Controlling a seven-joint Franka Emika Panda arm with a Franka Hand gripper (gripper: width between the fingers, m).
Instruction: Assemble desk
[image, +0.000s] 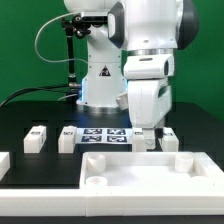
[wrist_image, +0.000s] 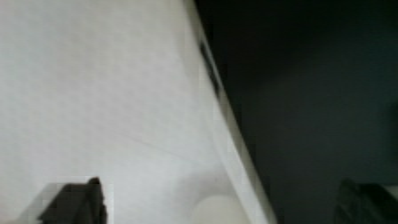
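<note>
The desk panel, white and rimmed with corner sockets, lies at the front of the black table. My gripper is lowered just behind the panel's back edge, towards the exterior view's right. A white leg lies right beside it. Two more tagged legs lie at the back left. In the wrist view a blurred white surface fills one side very close, with dark table beside it; I cannot tell which part it is. My gripper is open, its dark fingertips wide apart, holding nothing.
The marker board lies flat behind the panel, between the legs and my gripper. Another white piece sits at the exterior view's left edge. The arm's base and cables stand at the back.
</note>
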